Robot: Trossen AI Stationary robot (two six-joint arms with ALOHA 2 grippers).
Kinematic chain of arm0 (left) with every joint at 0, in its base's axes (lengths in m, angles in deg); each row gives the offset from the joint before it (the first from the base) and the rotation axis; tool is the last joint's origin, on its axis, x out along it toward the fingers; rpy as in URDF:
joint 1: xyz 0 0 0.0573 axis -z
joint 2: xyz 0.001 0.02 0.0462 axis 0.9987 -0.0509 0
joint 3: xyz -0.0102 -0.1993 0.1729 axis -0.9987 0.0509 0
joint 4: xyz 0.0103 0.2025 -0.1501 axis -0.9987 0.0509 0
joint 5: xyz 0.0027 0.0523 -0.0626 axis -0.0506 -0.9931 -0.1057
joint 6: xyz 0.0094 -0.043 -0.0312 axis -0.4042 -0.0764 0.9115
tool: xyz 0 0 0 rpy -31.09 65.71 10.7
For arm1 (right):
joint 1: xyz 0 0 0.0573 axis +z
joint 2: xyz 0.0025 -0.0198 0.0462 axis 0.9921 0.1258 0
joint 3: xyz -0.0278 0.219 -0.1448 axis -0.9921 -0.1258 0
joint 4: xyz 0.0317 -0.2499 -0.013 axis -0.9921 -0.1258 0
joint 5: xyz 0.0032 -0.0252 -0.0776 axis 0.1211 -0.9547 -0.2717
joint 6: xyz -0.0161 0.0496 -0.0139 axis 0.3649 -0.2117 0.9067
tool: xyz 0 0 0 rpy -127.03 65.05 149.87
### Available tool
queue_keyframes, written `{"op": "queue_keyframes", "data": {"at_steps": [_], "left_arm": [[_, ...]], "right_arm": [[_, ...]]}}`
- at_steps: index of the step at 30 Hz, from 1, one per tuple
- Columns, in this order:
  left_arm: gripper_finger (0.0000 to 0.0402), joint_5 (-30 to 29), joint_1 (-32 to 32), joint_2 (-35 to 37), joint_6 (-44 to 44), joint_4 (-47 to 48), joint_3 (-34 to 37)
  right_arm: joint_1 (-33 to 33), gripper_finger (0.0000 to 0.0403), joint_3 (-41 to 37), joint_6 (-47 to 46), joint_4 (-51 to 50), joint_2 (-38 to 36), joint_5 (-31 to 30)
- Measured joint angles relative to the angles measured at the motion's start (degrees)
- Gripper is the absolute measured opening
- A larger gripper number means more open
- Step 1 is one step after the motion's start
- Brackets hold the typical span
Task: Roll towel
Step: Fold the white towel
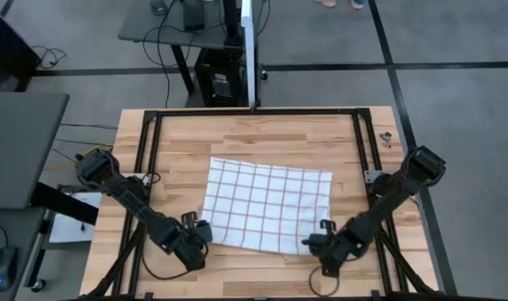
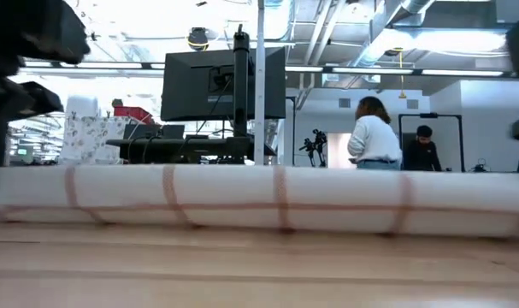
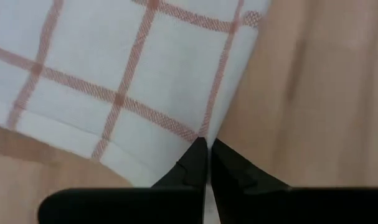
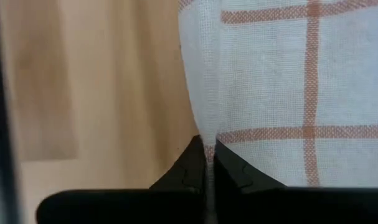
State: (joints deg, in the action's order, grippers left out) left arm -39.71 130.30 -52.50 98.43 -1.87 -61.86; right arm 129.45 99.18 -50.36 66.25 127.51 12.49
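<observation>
Towel (image 1: 269, 203): a white cloth with a grid of thin red-brown lines, spread nearly flat on the wooden table (image 1: 262, 138). From above, it lies around the middle of the table, a little toward the near edge, slightly skewed. The left gripper (image 1: 202, 233) sits at the towel's near left corner and the right gripper (image 1: 319, 243) at its near right corner. Both dark arms reach in from the table's sides. A black frame runs round the tabletop.

From table height, the towel's near edge (image 2: 259, 201) shows as a long pale band across the whole width, raised a little off the wood. Behind the table stand a dark monitor (image 2: 225, 81) on a post, and two people (image 2: 374, 137) farther back in the room.

From the left wrist, the two dark fingers (image 3: 192, 165) are pressed together with the towel's edge (image 3: 123, 81) pinched between their tips; bare wood lies beside the cloth.

From the right wrist, that arm's fingers (image 4: 192, 163) are likewise closed on a thin fold of the towel (image 4: 288, 87), which rises from the tips, with bare wood to one side.
</observation>
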Motion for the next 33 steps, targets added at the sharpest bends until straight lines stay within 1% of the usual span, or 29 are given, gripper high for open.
{"op": "queue_keyframes", "data": {"at_steps": [2, 5, 8, 13, 16, 18, 21, 25, 27, 30, 33], "left_arm": [[0.0000, 1.1, 0.7, 0.0, 0.9, -1.1, 0.0], [0.0000, 4.4, 0.8, 0.0, 1.4, -2.2, -0.3], [0.0000, 6.1, 0.5, 0.0, -0.5, -0.9, -2.1], [0.0000, 11.1, -1.7, 0.0, -2.8, 0.8, -5.2], [0.0000, 15.6, -3.5, 0.0, -4.1, 0.8, -5.6], [0.0000, 19.7, -5.1, 0.0, -5.7, 0.9, -5.6], [0.0000, 24.1, -8.1, 0.0, -10.7, 1.2, -5.6], [0.0000, 27.0, -12.9, 0.7, -20.4, 2.7, -5.6], [0.0000, 28.8, -15.4, 1.2, -25.5, 4.0, -5.6], [0.0000, 30.1, -19.1, 1.9, -32.7, 6.4, -5.6], [0.0000, 30.5, -22.1, 2.5, -37.2, 9.4, -5.6]], "right_arm": [[1.3, 0.0000, 0.5, -1.7, 0.0, 0.0, -0.5], [2.7, 0.0000, 0.8, -3.4, 2.0, 0.0, -0.7], [3.7, 0.0000, 0.8, -5.8, 4.0, -0.1, -0.6], [3.7, 0.0000, 0.9, -8.3, 6.2, -0.1, 0.5], [3.2, 0.0000, 0.9, -8.3, 7.1, -0.1, 2.8], [2.3, 0.0000, 0.9, -8.3, 7.8, -0.2, 6.2], [0.6, 0.0000, 0.9, -8.3, 9.3, -0.2, 10.7], [-1.5, 0.0000, 0.9, -9.3, 12.2, -0.2, 14.1], [-2.4, 0.0000, 0.2, -10.7, 15.6, -0.2, 15.8], [-3.4, 0.0000, -1.6, -13.0, 19.7, -1.0, 16.6], [-3.8, 0.0000, -3.4, -15.4, 20.6, -2.9, 16.6]]}}
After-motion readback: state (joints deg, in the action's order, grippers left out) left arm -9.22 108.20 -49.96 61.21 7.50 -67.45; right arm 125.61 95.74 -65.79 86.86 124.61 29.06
